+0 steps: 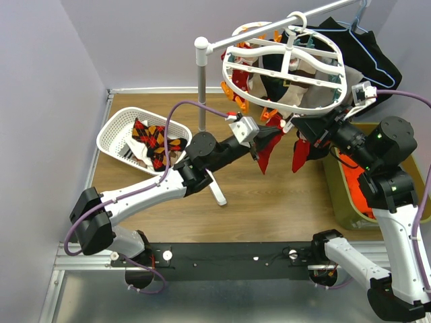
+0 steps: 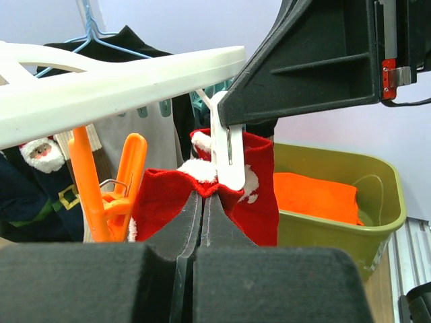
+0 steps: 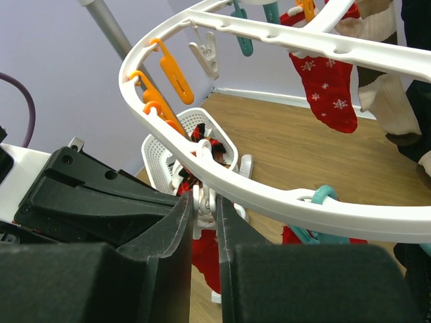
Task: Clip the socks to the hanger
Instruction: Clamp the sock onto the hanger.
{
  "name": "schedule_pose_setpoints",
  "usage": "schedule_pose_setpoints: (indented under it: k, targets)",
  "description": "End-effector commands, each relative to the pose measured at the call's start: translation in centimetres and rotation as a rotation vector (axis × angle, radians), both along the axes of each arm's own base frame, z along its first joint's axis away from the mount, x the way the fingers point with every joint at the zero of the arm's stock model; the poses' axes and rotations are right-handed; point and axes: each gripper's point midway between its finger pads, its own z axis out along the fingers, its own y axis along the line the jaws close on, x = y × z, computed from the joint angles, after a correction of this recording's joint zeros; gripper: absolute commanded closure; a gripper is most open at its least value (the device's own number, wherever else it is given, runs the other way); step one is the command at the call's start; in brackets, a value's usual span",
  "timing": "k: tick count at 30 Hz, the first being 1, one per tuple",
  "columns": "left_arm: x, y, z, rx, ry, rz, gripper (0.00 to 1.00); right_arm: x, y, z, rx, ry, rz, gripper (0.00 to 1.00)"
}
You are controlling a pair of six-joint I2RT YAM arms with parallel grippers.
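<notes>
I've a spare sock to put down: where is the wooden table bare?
Bare wood lies between the white stand foot and the olive plastic bin; a strip runs behind the white lattice basket. Crowded under the white oval clip hanger, where the left gripper and right gripper meet.

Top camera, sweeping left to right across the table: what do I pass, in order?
White lattice basket of socks → stand pole → left gripper, shut on a red sock → olive bin holding orange cloth. The hanger spans the middle, so it is omitted.
</notes>
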Motion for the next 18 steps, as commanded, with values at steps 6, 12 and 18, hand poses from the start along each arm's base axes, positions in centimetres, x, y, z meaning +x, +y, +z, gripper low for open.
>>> schedule_pose_setpoints:
  k: [6,12,18]
  targets:
    - [0.6,-0.9,0.7,0.03,0.007,0.022,1.0,0.8,-0.5,-1.3,-0.04,0.015,-0.037,0.86]
    - [1.0,-1.2,0.2,0.063,0.037,0.042,1.0,1.2,-0.8,-1.2,-0.05,0.006,-0.06,0.87]
    - [1.2,-0.9,0.4,0.1,0.065,0.061,1.0,1.6,-1.5,-1.4,-0.075,0.0,-0.104,0.87]
